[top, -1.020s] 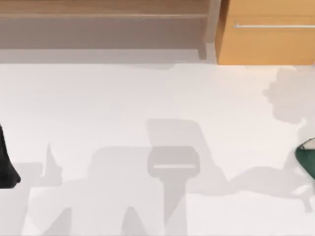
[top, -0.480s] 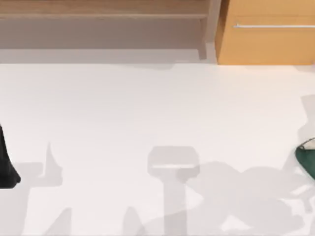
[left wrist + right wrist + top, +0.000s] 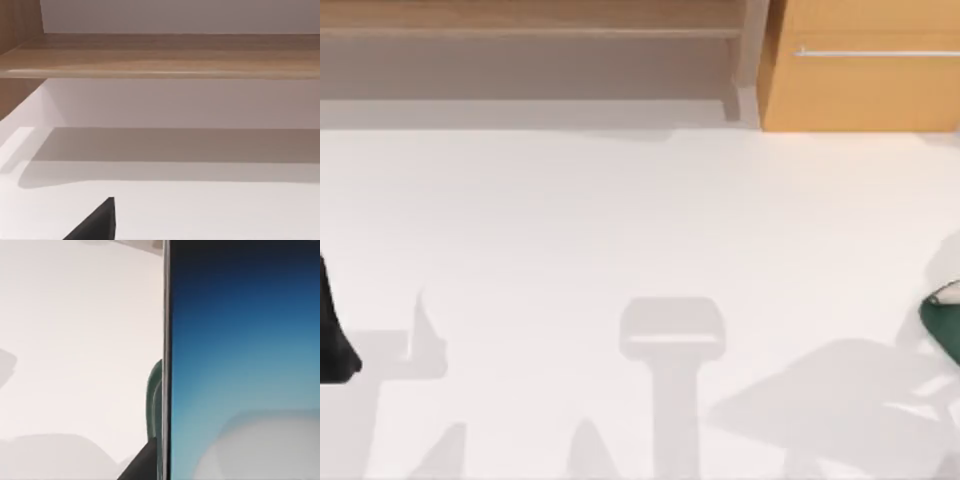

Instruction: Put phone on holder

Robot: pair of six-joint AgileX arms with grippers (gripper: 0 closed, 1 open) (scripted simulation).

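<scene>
1. While my right wrist camera looks along it, the phone (image 3: 240,365) stands very close to the lens, its blue screen shading from dark to pale with a pale round patch, and its thin pale edge runs straight beside the white surface (image 3: 75,340).
2. Just beside that edge I see a curved dark green object (image 3: 154,400), partly hidden behind the phone; I cannot tell whether the two touch.
3. A dark wedge (image 3: 142,465) sits against the phone's edge; I cannot tell what it is, nor whether my right pincer is open or closed on the phone.
4. From above, the same dark green object (image 3: 942,322) shows at the right edge of the surface (image 3: 620,220), cut off by the frame.
5. Soft grey shadows lie across the near part of the surface, one of them with a broad head on a narrow stem near the middle.
6. At the left edge of the top view a black shape (image 3: 332,335) rests on or over the surface, and a black corner (image 3: 95,225) shows in my left wrist camera; I cannot tell the state of my left pincer.
7. Beyond the surface stand a wooden shelf (image 3: 530,30) and, to its right, an orange-brown cabinet (image 3: 860,90) with a pale bar handle (image 3: 875,52).
8. My left wrist camera faces that wooden shelf (image 3: 165,55) over the white surface.
</scene>
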